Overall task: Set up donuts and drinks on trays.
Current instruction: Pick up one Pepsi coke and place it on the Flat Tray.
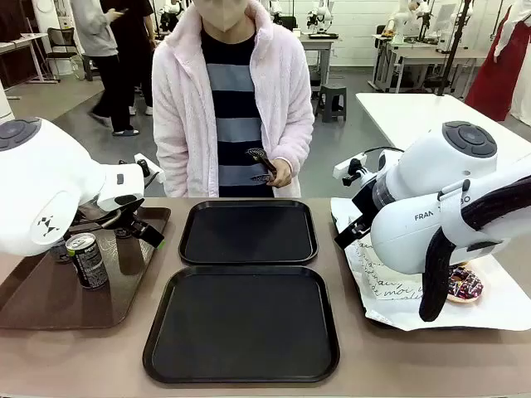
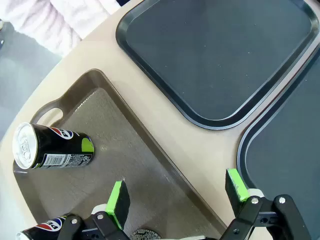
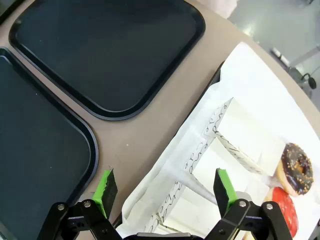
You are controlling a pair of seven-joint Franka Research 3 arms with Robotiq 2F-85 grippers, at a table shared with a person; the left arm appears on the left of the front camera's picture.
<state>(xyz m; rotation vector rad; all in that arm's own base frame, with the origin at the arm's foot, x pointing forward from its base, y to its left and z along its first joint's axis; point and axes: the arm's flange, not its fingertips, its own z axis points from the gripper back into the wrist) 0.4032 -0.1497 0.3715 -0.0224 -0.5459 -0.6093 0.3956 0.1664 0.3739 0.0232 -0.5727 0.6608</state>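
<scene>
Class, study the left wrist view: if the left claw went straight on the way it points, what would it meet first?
Most likely the rim of the brown tray, which runs between the green pads of the open left claw; depth is hard to judge. The drink can stands clear to one side.

A smooth grey floor (image 1: 75,116) fills the upper left of the front view, where two people (image 1: 112,50) walk past a black chair (image 1: 60,40) beside a white desk (image 1: 21,40). At upper centre a small dark stool (image 1: 332,98) stands near white tables (image 1: 423,112) that run to the upper right, with a pale wall (image 1: 357,16) behind. A tan tabletop (image 1: 373,356) spans the bottom under even indoor light.
</scene>
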